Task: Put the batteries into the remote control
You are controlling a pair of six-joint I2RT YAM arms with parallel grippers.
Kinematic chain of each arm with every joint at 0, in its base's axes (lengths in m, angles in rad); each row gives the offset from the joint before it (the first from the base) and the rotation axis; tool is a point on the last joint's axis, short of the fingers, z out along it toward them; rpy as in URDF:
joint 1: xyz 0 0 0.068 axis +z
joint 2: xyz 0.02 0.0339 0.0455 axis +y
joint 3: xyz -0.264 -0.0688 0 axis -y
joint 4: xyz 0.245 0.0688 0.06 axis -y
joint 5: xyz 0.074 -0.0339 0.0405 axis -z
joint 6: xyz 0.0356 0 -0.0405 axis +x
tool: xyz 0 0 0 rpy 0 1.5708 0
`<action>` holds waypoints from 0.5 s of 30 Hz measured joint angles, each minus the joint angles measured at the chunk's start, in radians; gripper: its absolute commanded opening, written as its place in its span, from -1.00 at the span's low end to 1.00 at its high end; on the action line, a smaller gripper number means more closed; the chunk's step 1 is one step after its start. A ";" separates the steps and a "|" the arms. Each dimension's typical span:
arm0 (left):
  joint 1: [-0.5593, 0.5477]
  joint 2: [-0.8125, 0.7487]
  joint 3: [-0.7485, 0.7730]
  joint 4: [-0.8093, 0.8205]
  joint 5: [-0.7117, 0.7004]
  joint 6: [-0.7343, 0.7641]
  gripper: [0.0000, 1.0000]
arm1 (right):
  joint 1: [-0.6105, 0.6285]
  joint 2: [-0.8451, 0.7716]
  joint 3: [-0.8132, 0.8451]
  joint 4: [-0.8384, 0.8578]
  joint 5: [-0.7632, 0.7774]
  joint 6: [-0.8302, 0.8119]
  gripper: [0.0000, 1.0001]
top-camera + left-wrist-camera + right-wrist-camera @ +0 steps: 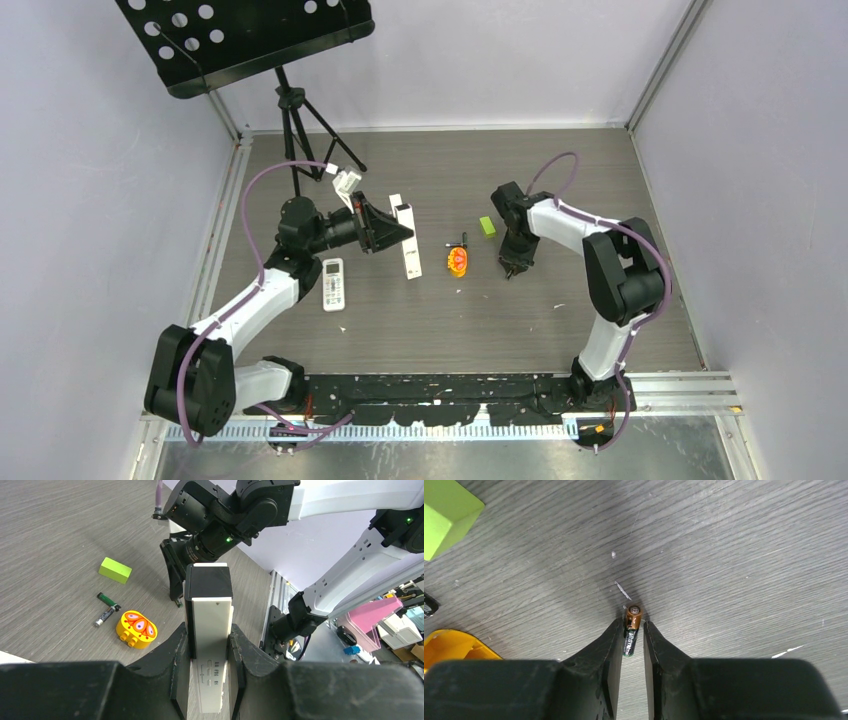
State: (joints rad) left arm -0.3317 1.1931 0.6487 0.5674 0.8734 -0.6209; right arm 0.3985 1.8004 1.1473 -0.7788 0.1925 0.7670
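1. Grey wood-grain table (560, 320) fills the floor of a pale-walled enclosure, with both arms bolted at its near edge.
2. Black music stand (250, 30) on a tripod stands at the far left corner, its perforated tray tilted over the table.
3. Left gripper (210, 634) is clamped across the width of a long white remote control (209, 612). Both fingers press its side edges, and its black end points toward the table's far edge. In the top view this remote sits left of centre, running lengthwise away from the arms.
4. Right gripper (633, 624) points down at the table right of centre, near the toy. One battery (631, 639), dark with a copper end, sits between its fingertips. The jaws are close on either side of it, but I cannot tell whether they pinch it or merely flank it.
5. Second remote (333, 284), white with a keypad, lies flat on the table just beside the left arm's forearm.
6. Orange-yellow toy (136, 628) rests on the table between the two grippers.
7. Lime-green block (115, 570) lies a little beyond the toy, apart from it.
8. Two more batteries lie loose on the table between the block and the toy, set end to end at an angle. One is dark green (107, 600) and the other is dark with a silver tip (103, 618).
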 measured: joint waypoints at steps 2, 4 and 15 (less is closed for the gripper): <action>0.000 0.000 0.000 0.000 -0.001 0.000 -1.00 | 0.000 -0.005 -0.007 0.009 0.002 0.009 -0.70; 0.000 0.000 0.000 0.000 -0.003 -0.003 -1.00 | 0.002 -0.010 -0.013 0.016 0.008 0.019 -0.85; -0.009 0.021 0.023 -0.005 -0.052 -0.062 -1.00 | 0.194 -0.171 -0.005 0.063 0.118 -0.021 -0.93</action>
State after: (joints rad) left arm -0.3408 1.2144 0.6716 0.5621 0.8211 -0.6830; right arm 0.5926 1.6291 1.1427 -0.7158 0.3103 0.7456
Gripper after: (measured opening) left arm 0.274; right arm 0.092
